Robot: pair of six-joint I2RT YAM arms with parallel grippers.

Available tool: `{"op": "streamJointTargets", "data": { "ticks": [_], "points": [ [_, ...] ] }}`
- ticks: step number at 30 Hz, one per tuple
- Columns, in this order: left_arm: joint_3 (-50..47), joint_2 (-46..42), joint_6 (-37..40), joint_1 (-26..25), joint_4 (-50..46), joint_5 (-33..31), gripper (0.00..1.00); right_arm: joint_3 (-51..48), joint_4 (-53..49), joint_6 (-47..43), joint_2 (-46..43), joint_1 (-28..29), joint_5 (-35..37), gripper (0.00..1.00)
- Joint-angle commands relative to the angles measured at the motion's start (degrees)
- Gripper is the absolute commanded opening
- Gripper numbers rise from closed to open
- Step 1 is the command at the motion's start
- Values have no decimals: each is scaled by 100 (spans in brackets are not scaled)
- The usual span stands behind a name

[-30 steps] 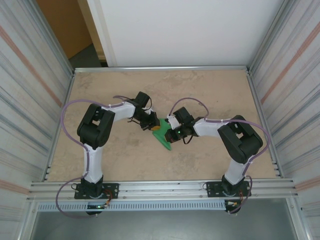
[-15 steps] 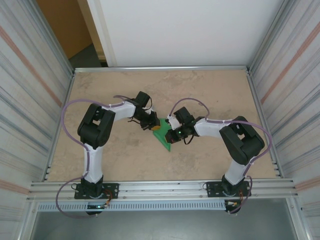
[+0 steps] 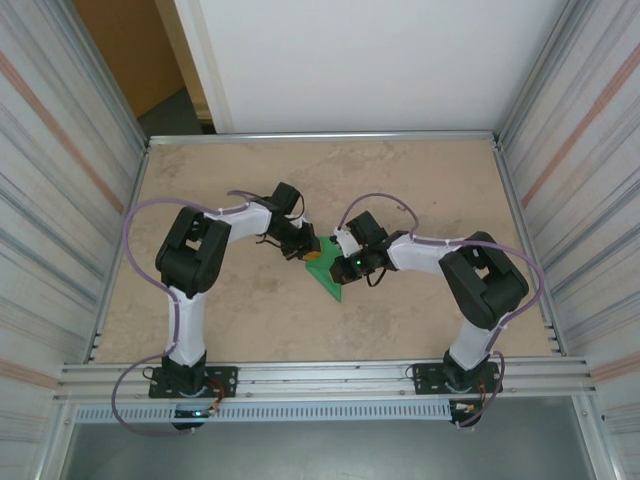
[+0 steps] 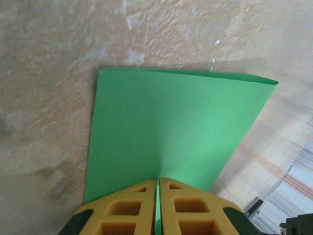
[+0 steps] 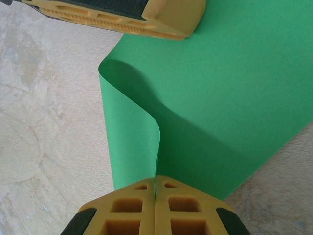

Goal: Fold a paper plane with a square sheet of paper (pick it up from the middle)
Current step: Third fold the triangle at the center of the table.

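- Your table (image 3: 420, 180) is a mottled beige surface framed by metal rails, with ribbed walls on both sides.
- Your left arm (image 3: 195, 255) and right arm (image 3: 480, 280) both reach inward from their bases at the near edge. Their wrists meet just near of the table's middle.
- The square sheet of paper (image 3: 328, 272) is between the two wrists, bright green and reading from above as a small pointed shape. Its near tip points toward the bases.
- In the left wrist view the sheet (image 4: 171, 132) spreads flat away from the fingers, with a doubled edge along its far side.
- In the right wrist view the sheet (image 5: 234, 88) has one edge curled upward in a soft ridge that runs down into the fingertips.
- Your left pincer (image 4: 158, 181) is clenched on the paper's near edge, and a thin green sliver shows between its yellow fingers.
- Your right pincer (image 5: 155, 178) is clenched too, its fingers pressed together where the curled edge meets them, grasping the sheet.
- One finger of the left pincer (image 5: 146, 14) sits at the paper's far edge, opposite the right one.
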Motion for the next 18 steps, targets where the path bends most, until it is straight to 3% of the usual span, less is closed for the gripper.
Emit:
{"op": "streamJointTargets", "data": {
  "ticks": [1, 18],
  "points": [
    [89, 145, 118, -28, -176, -45, 10, 136, -129, 116, 86, -32, 106, 0],
    [91, 145, 114, -39, -180, -17, 10, 191, -133, 104, 208, -27, 186, 0]
  ]
}}
